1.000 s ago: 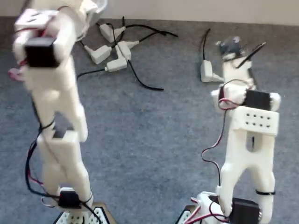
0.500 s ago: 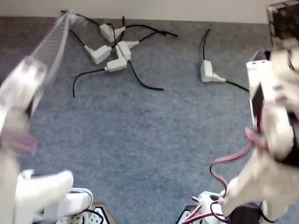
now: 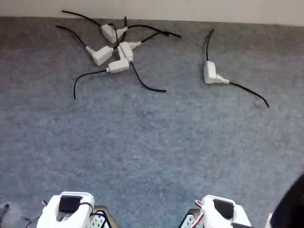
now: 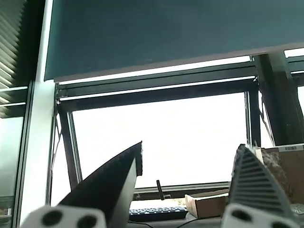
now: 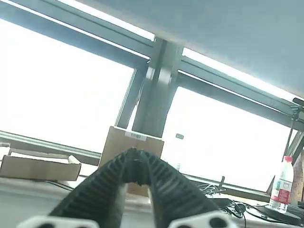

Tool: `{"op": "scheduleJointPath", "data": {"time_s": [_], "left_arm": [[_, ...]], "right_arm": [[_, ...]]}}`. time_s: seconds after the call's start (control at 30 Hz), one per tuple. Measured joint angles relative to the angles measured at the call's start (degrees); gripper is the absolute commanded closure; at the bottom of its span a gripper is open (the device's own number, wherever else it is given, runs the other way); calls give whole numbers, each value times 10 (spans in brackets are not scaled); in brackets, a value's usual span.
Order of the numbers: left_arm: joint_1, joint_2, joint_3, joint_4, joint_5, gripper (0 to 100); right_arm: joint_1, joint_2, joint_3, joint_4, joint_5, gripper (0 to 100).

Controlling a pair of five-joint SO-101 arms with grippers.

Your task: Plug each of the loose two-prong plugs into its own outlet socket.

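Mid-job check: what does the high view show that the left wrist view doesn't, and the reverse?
High view: the grey carpeted table, a tangle of white plugs on black cords at its far left, a lone white plug far right, and two white arm bases at the near edge.
Left wrist view: the left gripper, open, pointing up at a bright window under a dark roller blind, with a brown cardboard box and a dark keyboard below it.
Shared: white robot hardware alone.
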Motion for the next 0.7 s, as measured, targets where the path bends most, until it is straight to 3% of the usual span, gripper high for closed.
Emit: {"op": "scheduleJointPath", "data": {"time_s": [0.17,0.37,0.6,0.7], "left_arm": [[-1,-99,179,0,12,716],[0,-225,466,0,66,716],[0,-333,808,-77,83,716],[0,-373,956,-134,83,716]], "right_arm": [[-4,-96,113,0,-18,991],[-5,-222,364,0,-64,991],[-134,-341,686,-4,-68,991],[-156,-385,826,-21,-68,991]]}}
